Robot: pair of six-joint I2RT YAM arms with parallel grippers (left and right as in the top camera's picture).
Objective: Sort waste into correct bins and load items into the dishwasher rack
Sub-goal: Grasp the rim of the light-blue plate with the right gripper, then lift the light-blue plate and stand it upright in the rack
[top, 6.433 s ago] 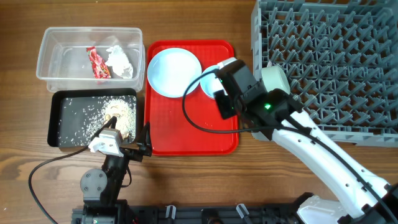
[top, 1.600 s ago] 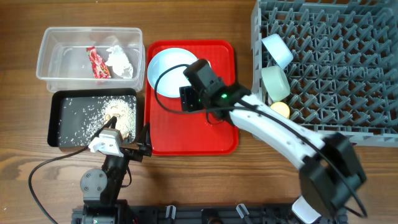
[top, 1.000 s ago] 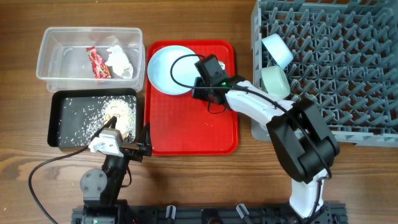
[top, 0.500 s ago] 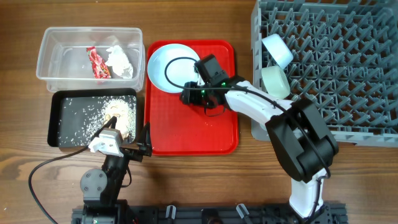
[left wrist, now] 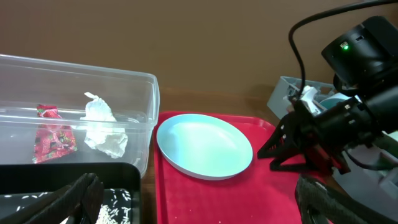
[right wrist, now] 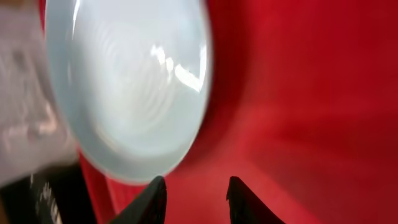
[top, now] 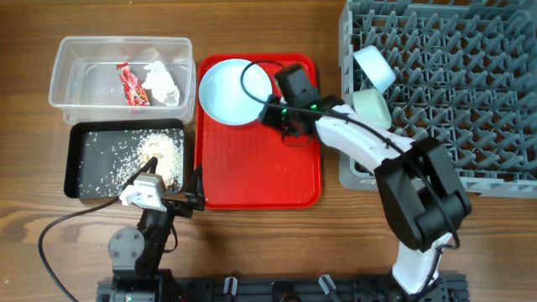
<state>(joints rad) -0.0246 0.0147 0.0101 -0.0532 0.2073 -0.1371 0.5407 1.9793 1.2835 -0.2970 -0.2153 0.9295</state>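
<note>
Plate [right wrist: 130, 87], pale blue, lies at the red tray's [right wrist: 298, 124] far end. Nearest, my left pincer [left wrist: 199, 208] hangs released beside the black tray [top: 126, 159]. Farther in, my right pincer [right wrist: 196, 196] sits low over the red tray, fingers [right wrist: 155, 198] apart and empty, close by the plate's rim. Beyond, the clear tub [top: 122, 71] holds wrapper [top: 132, 85] and tissue [top: 164, 81].

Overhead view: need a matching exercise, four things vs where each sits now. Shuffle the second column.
Things:
1. plate
2. red wrapper
3. food scraps
4. mint green bowl

Places:
A. grey rack
B. black tray
C. red tray
D. clear tub

Pairs: 1-C, 2-D, 3-B, 4-A.
</note>
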